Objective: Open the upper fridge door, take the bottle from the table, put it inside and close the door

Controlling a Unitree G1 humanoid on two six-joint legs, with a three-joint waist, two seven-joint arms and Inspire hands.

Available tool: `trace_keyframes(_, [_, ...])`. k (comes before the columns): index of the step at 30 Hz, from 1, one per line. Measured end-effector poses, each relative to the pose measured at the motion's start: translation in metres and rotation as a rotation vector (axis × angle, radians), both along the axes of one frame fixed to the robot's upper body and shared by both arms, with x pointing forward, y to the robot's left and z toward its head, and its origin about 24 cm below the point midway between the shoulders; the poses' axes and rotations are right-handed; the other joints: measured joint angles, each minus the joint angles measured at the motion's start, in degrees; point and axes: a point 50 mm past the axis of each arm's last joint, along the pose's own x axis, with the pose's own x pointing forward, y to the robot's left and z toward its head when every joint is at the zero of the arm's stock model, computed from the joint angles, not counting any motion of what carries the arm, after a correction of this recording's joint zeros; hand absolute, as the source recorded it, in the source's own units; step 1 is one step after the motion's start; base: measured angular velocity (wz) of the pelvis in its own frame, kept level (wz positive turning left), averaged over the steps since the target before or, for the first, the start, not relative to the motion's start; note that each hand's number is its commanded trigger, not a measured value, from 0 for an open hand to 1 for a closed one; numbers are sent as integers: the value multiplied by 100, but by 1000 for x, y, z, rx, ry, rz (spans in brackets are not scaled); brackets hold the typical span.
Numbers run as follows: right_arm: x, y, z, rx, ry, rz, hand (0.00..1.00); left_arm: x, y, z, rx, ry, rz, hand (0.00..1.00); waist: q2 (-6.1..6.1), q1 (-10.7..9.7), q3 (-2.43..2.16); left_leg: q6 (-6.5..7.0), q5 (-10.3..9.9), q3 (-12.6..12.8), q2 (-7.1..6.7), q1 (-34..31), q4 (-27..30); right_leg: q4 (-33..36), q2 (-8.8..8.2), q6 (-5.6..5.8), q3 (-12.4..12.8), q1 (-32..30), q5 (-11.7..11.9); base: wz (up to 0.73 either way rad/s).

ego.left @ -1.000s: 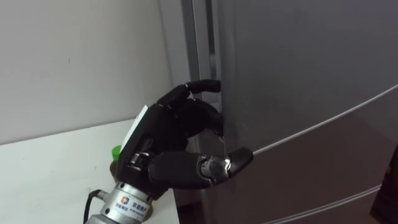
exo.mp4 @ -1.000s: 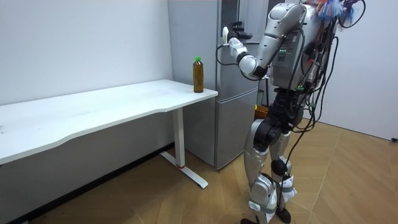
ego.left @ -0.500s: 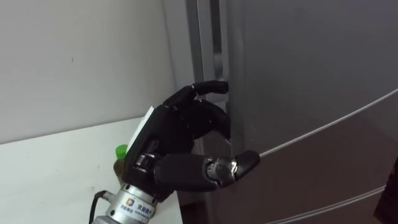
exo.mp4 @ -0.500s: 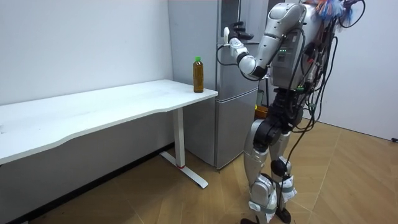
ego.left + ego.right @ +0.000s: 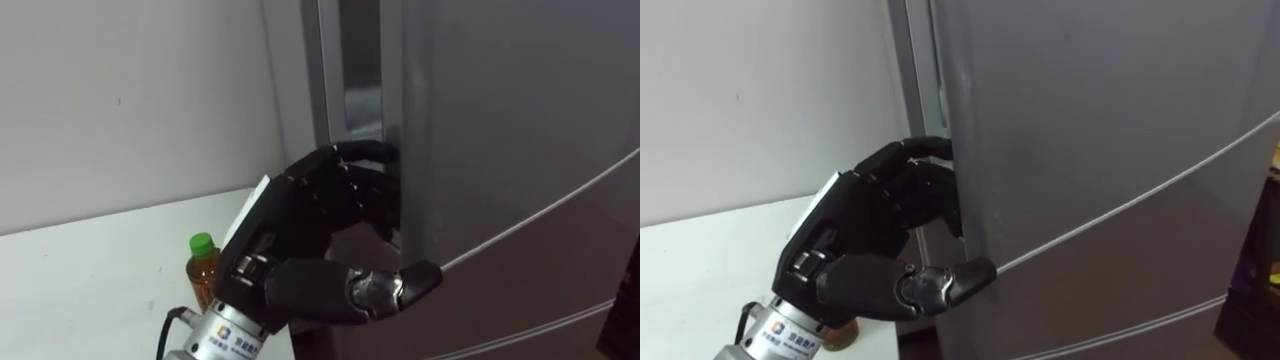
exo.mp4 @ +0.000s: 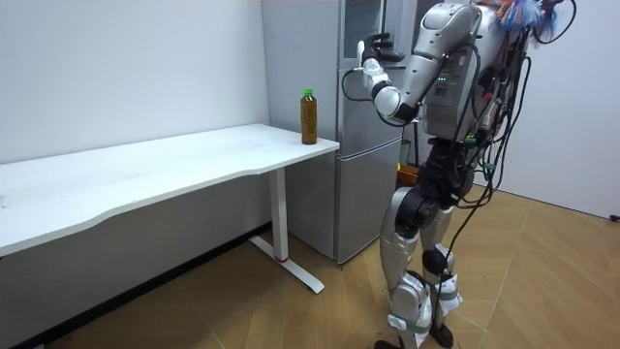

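We see the green-capped bottle (image 5: 203, 268) upright at the corner of the white table (image 6: 194, 160), just beside the fridge; the left hand (image 5: 310, 240) curls its fingers (image 5: 350, 160) round the upper fridge door (image 5: 500, 100) edge, thumb on its face; the gap there is wider than half a second ago; bare wooden floor (image 6: 291, 310) lies around the robot.
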Motion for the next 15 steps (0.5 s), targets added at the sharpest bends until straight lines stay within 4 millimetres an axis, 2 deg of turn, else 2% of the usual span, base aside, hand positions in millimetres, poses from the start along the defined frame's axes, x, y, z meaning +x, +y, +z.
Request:
trace_keyframes(7, [0,0,0,9,6,2,0,-5,-11,-1,21,-28,-99,0,-28,-55,-17,17,-10,52,-1,-2,-1,4,-4,16,33,-2,27,-2])
trace_keyframes(10, [1,0,0,12,4,3,0,-8,-15,-2,37,-31,-142,0,-34,-140,-15,19,-9,68,0,2,-9,3,-1,16,48,-3,43,-2])
trace_keyframes(15, [2,1,0,18,0,6,0,-14,-30,-5,66,-40,-244,0,-40,-172,-13,19,-9,92,3,11,-29,-3,6,16,60,-16,47,-2])
